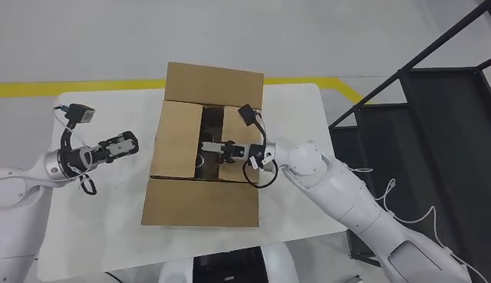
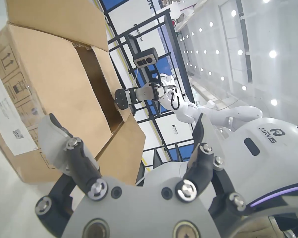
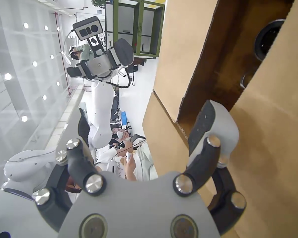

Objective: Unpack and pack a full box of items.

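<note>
Left gripper (image 1: 132, 143): held open above the tabletop, well to the left of the box; dark linkage fingers tipped with pale, smooth pads (image 2: 48, 134) are spread wide.
Table (image 1: 100, 206): a white, smooth top with rounded corners, on which the box is set.
Box (image 1: 201, 203): a brown corrugated cardboard carton placed at the table's middle. The far and near outer flaps (image 1: 215, 82) are folded outward and lie flat. The two inner flaps (image 1: 176, 139) are laid nearly level, with a dark gap left between them.
Label (image 2: 7, 115): a white paper sheet stuck on the cardboard face turned toward the left gripper.
Contents (image 3: 268, 38): dark, round-rimmed shapes are seen down in the gap; what they are cannot be told.
Right gripper (image 1: 205, 146): held over the gap between the inner flaps, jaws spread apart. One of its pads (image 3: 201, 125) is dark and grainy, backed by a rounded white shell, and is seen just beside a flap's cut edge.
</note>
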